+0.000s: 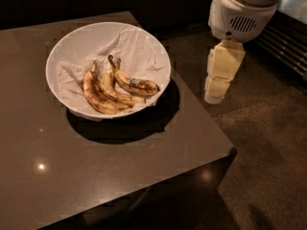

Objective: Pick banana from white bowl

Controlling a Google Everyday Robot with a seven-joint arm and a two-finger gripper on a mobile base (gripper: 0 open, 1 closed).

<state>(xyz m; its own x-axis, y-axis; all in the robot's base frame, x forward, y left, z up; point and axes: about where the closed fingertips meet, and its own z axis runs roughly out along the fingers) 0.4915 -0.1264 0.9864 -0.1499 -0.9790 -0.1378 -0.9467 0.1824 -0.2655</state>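
Note:
The white bowl (86,40) with a white cloth lining sits on the dark table, left of centre. Three bananas lie in it. The banana (136,85) with a small blue sticker and brown spots lies rightmost, its stem pointing up-left. Two brown-streaked bananas (103,95) lie to its left. My gripper (219,78) hangs at the upper right, off the table's right edge, to the right of the bowl and apart from it. It holds nothing that I can see.
The dark brown table (120,166) has its right edge and front corner close to the gripper. A dark floor (268,152) lies to the right. A slatted dark fixture (288,42) stands at the far right.

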